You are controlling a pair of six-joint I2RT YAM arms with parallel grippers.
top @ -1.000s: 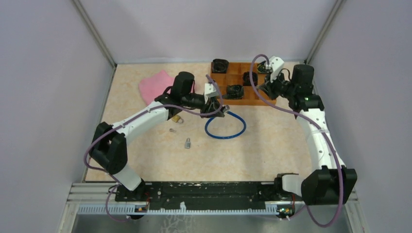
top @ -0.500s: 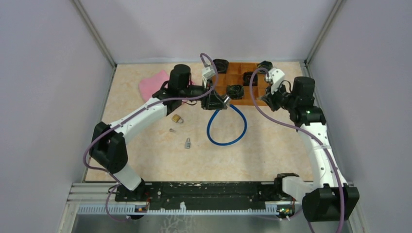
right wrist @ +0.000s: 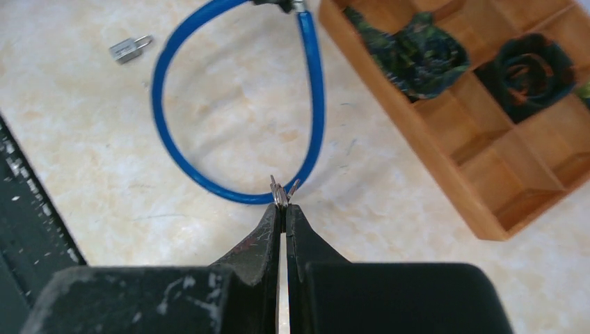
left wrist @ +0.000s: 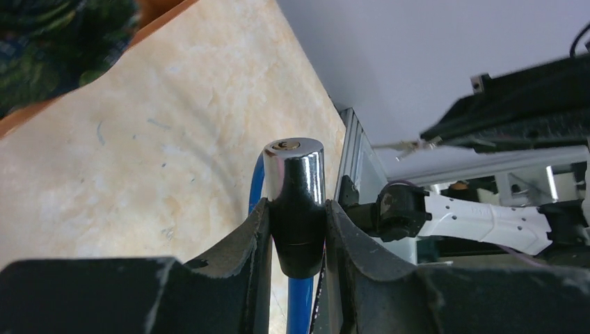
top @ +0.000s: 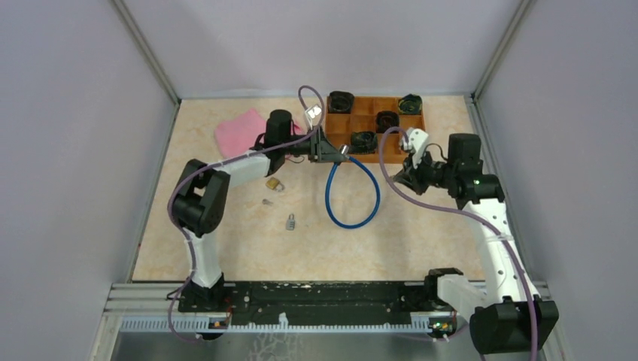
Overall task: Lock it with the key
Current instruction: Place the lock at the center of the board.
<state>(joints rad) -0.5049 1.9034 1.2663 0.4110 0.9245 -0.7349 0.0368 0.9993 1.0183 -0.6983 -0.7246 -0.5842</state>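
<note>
Lately observed, against the top view of a second ago, the left hand (top: pixel 332 151) shifted above the counter (top: pixel 421 233) and turned, carrying the lock barrel (top: pixel 343 150) with it and drawing the blue cable (top: pixel 352 197) into a longer loop trailing down to the counter. Recorded also the right hand (top: pixel 401 171) withdrawn from over the wooden tray (top: pixel 369 98) and brought toward the middle, now near the barrel but clearly apart from it. Judged as the approach stage: lock presented, key carried in, insertion not yet begun. Found the left hand pinching the barrel by its dark lower part, with the shiny end left free above the fingertips. Found the right hand pressed together on the key (right wrist: pixel 280 189), with only a short metal tip showing past the fingertips. Confirmed from the left wrist view, and not from above: keyhole (left wrist: pixel 286 145) unobstructed on the barrel's free end, grip square on both sides. Confirmed from the right wrist view alone the key actually held, being too small to make out from above. Supplied by the top view alone: placing of both hands relative to each other, plus a silver padlock (top: pixel 290 222), a brass padlock (top: pixel 274 183) and a pink cloth (top: pixel 241 129) lying on the counter to the left. Cannot tell from any view the alignment of key with keyhole.
</note>
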